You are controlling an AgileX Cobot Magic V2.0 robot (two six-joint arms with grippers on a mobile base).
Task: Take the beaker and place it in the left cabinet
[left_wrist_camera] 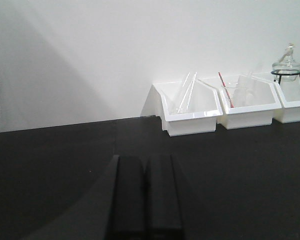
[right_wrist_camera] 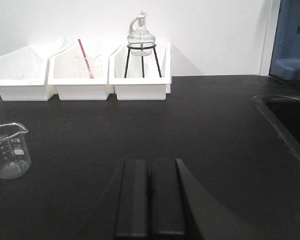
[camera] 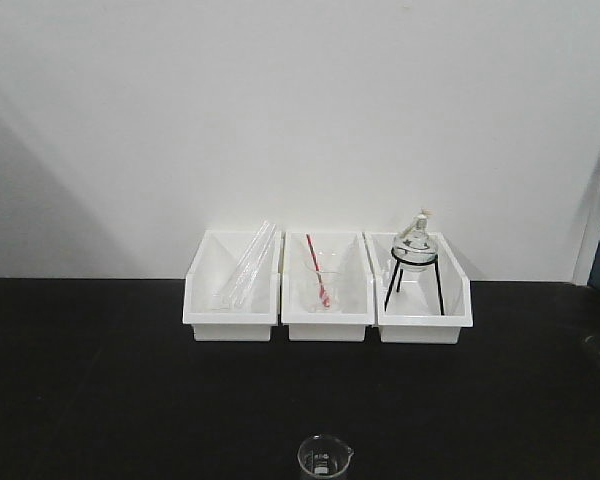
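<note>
1. Exterior front-facing view: a small clear glass beaker with a pour spout [camera: 325, 462] stands upright on the black desk [camera: 100, 380], at the frame's lower edge. It is well apart from the three white plastic bins [camera: 327, 322] along the white wall and roughly in line with the middle one.
2. The left bin holds clear glass tubes [camera: 245, 270]. The middle one holds a clear beaker with a red-and-white rod [camera: 321, 285]. The right one holds a round glass flask on a black tripod [camera: 416, 250].
3. Right wrist view: the right claw [right_wrist_camera: 150, 162] has its dark fingers pressed together, empty. The spouted beaker [right_wrist_camera: 9, 151] stands to its left, apart, printed marks showing.
4. Left wrist view: the left claw [left_wrist_camera: 145, 160] is likewise pressed together, empty, over bare desk.
</note>
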